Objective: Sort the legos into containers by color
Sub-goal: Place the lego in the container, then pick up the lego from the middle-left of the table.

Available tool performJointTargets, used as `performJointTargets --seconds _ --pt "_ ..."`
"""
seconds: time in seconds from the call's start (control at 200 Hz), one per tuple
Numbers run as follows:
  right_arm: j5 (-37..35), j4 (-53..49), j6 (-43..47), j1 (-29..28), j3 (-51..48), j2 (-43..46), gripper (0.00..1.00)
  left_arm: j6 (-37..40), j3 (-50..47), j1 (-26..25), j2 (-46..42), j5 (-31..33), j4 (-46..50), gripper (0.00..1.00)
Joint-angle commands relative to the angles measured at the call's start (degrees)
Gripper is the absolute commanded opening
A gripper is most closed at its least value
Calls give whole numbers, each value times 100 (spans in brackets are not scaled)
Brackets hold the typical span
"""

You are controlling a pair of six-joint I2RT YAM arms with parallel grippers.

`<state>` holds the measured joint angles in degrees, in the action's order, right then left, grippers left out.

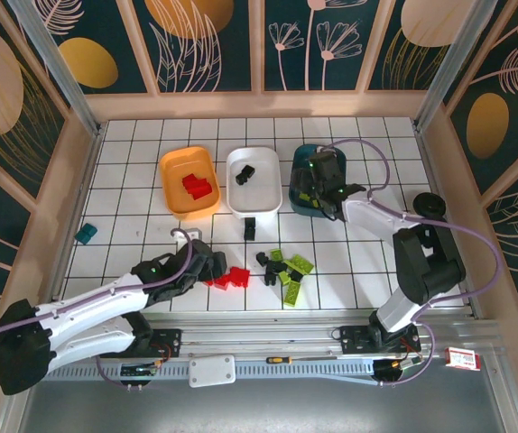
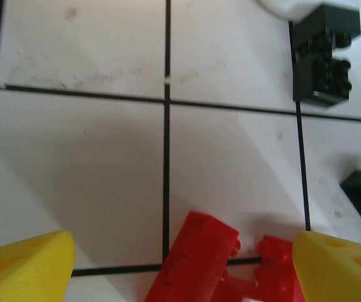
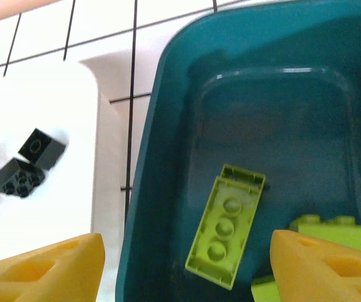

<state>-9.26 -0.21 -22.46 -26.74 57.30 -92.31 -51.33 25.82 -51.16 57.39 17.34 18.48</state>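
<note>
**Trays.**
- Orange tray [image 1: 171, 168]: holds the sorted red bricks [image 1: 197, 186].
- White tray [image 1: 269, 163]: holds the black bricks [image 3: 27, 166], two pieces touching.
- Teal tray [image 3: 168, 126]: holds a lime plate [image 3: 226, 225] lying flat, studs down, with more lime pieces beside it at the lower edge of the right wrist view.

**Unsorted, on the table [image 1: 151, 135].**
- Loose red bricks [image 2: 199, 263], near the front edge.
- Lone black brick [image 1: 250, 227], just below the white tray.
- Lime-and-black heap [image 1: 286, 266], right of the red ones.
- Small teal block [image 1: 86, 234], far left and well apart from the rest.

**Left claw [image 1: 210, 268].** Fingers apart and low over the table, gripping nothing. The loose red bricks lie between the fingertips, nearer the right-hand one in the wrist view.

**Right claw [image 3: 183, 272].** Fingers apart and above the teal tray, nothing between them. The lime plate rests on the tray floor beneath.

**Step in hand (judged).** The left claw picks up a red brick for the orange tray.

**Handling notes.**
- The red pieces touch, and the blurred wrist view leaves it unclear whether they are clipped together or only leaning on each other.
- Centre the fingers over one piece, or over the pair if joined, so neither fingertip lands on top of a brick.
- Go down to the table and close across flat sides.
- Lift straight up before swinging over to the orange tray.
- The right claw should rise clear of the teal rim before heading for the heap.
</note>
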Motion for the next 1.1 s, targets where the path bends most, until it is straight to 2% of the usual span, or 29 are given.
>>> performJointTargets --seconds 0.0,0.03,0.095,0.235,0.37,0.49,0.581,0.676,0.771,0.986,1.091 --pt "20 156 -162 -8 -362 277 70 -167 -77 -289 -53 -213 27 92" --pt "28 179 -178 -8 -437 329 70 -183 -62 -368 -76 -216 39 94" --pt "54 195 -209 -14 -558 439 70 -224 -12 -486 -63 -124 180 93" --pt "103 263 -248 -31 -727 624 70 -469 -48 -491 31 231 610 75" --pt "77 258 -234 -55 -770 732 70 -495 -217 -485 -92 184 266 81" --pt "71 224 -224 -67 -769 814 70 -300 -104 -490 285 179 -53 83" --pt "66 188 -206 -75 -782 913 70 -231 -3 -443 623 293 -64 75" --pt "23 164 -180 -80 -845 1058 70 -162 -24 -362 827 197 -231 72" --pt "-21 186 -164 -90 -940 1218 70 -128 -55 -239 976 133 -361 65" --pt "-63 165 -119 -90 -1010 1378 70 -25 -76 -83 1197 145 -407 46" --pt "-54 180 -110 -89 -1046 1396 70 4 -190 114 1220 72 -502 59"
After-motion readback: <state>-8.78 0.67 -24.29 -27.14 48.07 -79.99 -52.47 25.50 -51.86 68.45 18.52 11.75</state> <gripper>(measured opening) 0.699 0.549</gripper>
